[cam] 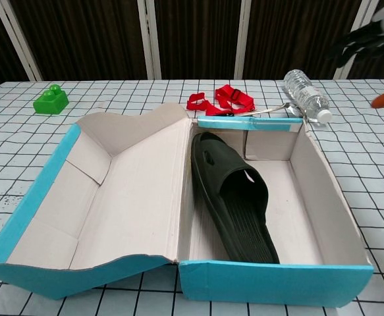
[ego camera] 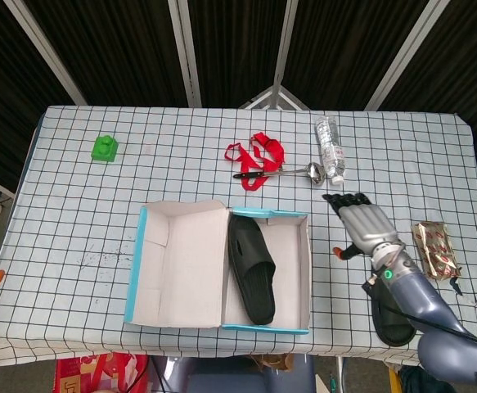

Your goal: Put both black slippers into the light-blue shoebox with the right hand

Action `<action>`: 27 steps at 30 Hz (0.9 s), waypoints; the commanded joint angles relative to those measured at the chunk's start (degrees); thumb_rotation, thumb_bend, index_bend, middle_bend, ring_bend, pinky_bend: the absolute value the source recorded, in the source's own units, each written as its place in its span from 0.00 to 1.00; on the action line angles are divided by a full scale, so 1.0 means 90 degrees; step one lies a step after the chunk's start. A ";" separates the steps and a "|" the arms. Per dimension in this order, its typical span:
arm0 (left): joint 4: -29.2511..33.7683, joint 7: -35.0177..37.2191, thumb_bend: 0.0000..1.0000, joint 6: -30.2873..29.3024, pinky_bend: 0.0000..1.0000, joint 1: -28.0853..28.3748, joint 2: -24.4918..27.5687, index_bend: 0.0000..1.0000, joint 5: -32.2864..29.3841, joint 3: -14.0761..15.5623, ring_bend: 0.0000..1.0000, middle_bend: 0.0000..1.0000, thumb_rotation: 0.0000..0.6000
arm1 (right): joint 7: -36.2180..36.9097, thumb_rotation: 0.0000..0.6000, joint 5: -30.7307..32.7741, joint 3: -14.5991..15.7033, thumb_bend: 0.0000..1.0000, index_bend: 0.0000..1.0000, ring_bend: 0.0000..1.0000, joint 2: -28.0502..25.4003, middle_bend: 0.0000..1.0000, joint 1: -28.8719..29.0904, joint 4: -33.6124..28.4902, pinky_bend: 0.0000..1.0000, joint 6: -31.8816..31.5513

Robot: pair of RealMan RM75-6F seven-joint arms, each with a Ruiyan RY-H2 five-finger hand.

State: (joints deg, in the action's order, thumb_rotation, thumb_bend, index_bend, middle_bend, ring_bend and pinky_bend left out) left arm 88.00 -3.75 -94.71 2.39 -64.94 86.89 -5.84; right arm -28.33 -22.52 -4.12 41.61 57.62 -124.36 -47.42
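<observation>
Halfway there: one slipper (ego camera: 251,268) sits inside the shoebox (ego camera: 142,259), the other slipper (ego camera: 392,318) lies on the tabletop (ego camera: 164,155) right of it. Right hand (ego camera: 362,224) hovers above it, fingers spread, holding nothing.

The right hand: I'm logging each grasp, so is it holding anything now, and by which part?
Nothing is held. The right hand is open over the table, fingers spread, between the light-blue shoebox and the second black slipper, which lies on the table.
</observation>
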 commanded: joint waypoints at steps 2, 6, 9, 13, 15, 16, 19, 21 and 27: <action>-0.0111 0.0085 0.27 -0.0263 0.02 -0.0032 -0.0092 0.04 0.0159 -0.0053 0.00 0.00 1.00 | 0.0004 1.00 -0.0476 0.0485 0.30 0.00 0.07 -0.0606 0.09 -0.0529 -0.0176 0.00 0.0032; -0.0209 0.0094 0.27 -0.0411 0.02 -0.0058 -0.0166 0.04 0.0254 -0.0060 0.00 0.00 1.00 | 0.0055 1.00 -0.0984 0.0791 0.30 0.00 0.06 -0.0936 0.09 -0.0957 -0.0093 0.00 0.0161; -0.0239 0.0074 0.27 -0.0426 0.02 -0.0065 -0.0188 0.04 0.0212 -0.0088 0.00 0.00 1.00 | 0.0068 1.00 -0.1315 0.0965 0.30 0.00 0.06 -0.1032 0.09 -0.1207 0.0049 0.00 0.0263; -0.0290 -0.0003 0.24 -0.0413 0.02 -0.0064 -0.0227 0.04 0.0092 -0.0153 0.00 0.00 1.00 | 0.0461 1.00 -0.2127 0.1083 0.30 0.00 0.06 -0.0979 0.08 -0.1828 0.0212 0.00 0.0062; -0.0302 -0.0063 0.22 -0.0398 0.02 -0.0051 -0.0262 0.04 0.0030 -0.0192 0.00 0.00 1.00 | 0.0855 1.00 -0.2863 0.1137 0.30 0.00 0.06 -0.0848 0.08 -0.2377 0.0306 0.00 -0.0357; -0.0308 -0.0084 0.22 -0.0390 0.02 -0.0043 -0.0275 0.04 0.0018 -0.0201 0.00 0.00 1.00 | 0.0998 1.00 -0.3123 0.1151 0.30 0.00 0.06 -0.0787 0.08 -0.2561 0.0354 0.00 -0.0519; -0.0324 -0.0146 0.22 -0.0352 0.02 -0.0006 -0.0331 0.04 0.0004 -0.0220 0.00 0.00 1.00 | 0.1524 1.00 -0.4007 0.1280 0.30 0.00 0.06 -0.0545 0.08 -0.3244 0.0597 0.00 -0.1071; -0.0332 -0.0197 0.22 -0.0302 0.02 0.0026 -0.0365 0.04 0.0034 -0.0198 0.00 0.00 1.00 | 0.1754 1.00 -0.4458 0.1369 0.30 0.00 0.06 -0.0369 0.08 -0.3605 0.0829 0.00 -0.1366; -0.0285 -0.0274 0.22 -0.0221 0.02 0.0044 -0.0382 0.04 0.0116 -0.0104 0.00 0.00 1.00 | 0.2019 1.00 -0.5080 0.1512 0.30 0.00 0.06 0.0134 0.08 -0.4210 0.1368 0.00 -0.1802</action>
State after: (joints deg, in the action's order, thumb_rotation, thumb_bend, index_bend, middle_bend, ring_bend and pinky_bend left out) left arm 85.38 -6.22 -96.75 2.79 -68.39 87.90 -6.83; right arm -11.88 -66.37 8.60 40.92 21.66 -113.85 -62.41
